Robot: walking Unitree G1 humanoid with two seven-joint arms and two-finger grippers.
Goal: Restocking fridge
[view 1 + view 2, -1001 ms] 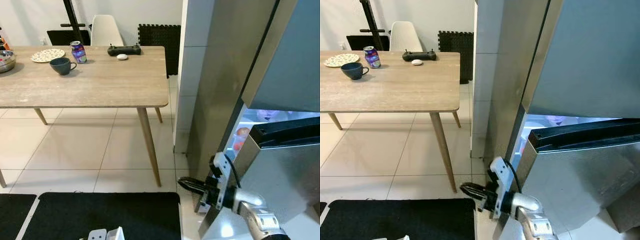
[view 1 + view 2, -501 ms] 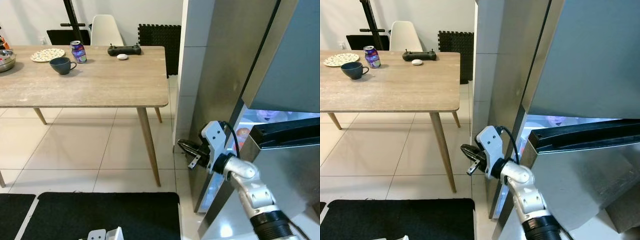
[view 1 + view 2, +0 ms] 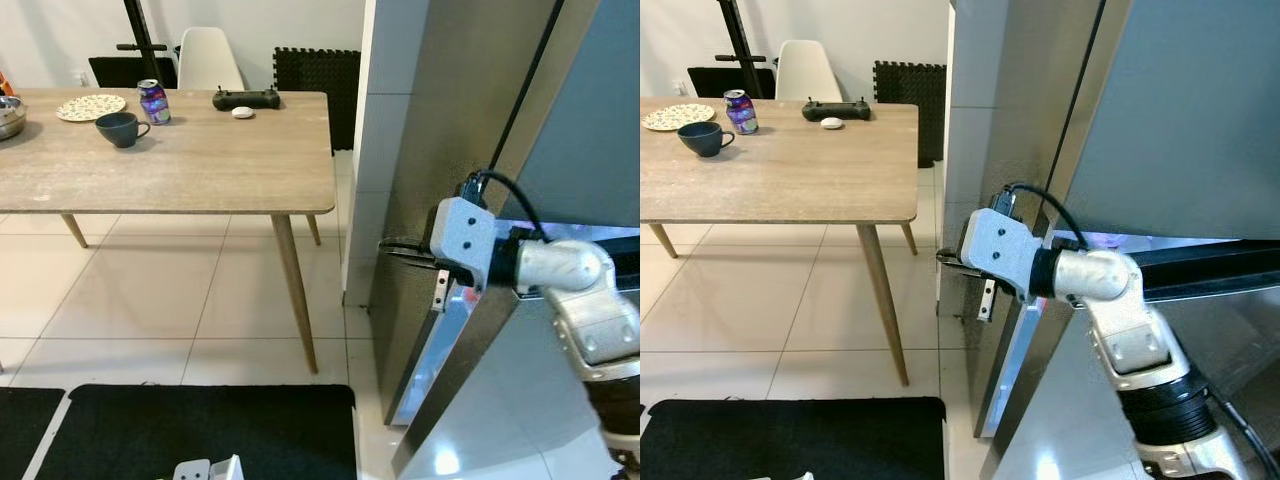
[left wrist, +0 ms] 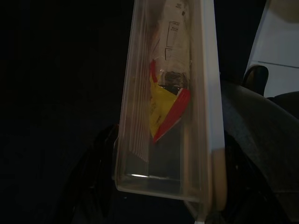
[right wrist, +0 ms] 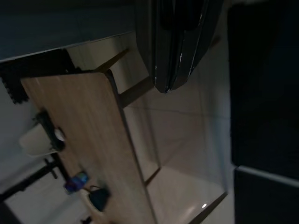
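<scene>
Darkness covers most of the left wrist view, where a clear tub (image 4: 173, 107) with a red and yellow packet (image 4: 164, 109) inside sits clamped between the left gripper's (image 4: 161, 184) black fingers (image 4: 93, 154); the space around it cannot be made out. The fridge (image 3: 450, 130) stands at the right of the head views, its upper part cut off by the frame. Its door (image 3: 1040, 340) is ajar, and a strip of lit interior shows along the edge, the shelves too narrow a sliver to read. The right gripper (image 3: 395, 248) is raised in front of the fridge's left edge, its thin fingers (image 3: 958, 262) pressed together and holding nothing; whether they touch the steel cannot be told. In the right wrist view those fingers (image 5: 180, 42) lie flat against each other, pointing toward the table (image 3: 180, 160). On the table, well apart from the fridge, stand a can (image 3: 153, 101), a dark cup (image 3: 118, 129), a plate (image 3: 91, 107) and a black controller (image 3: 245, 99). A white chair (image 3: 212, 60) stands behind. A black mat (image 3: 190, 430) lies on the tiles.
</scene>
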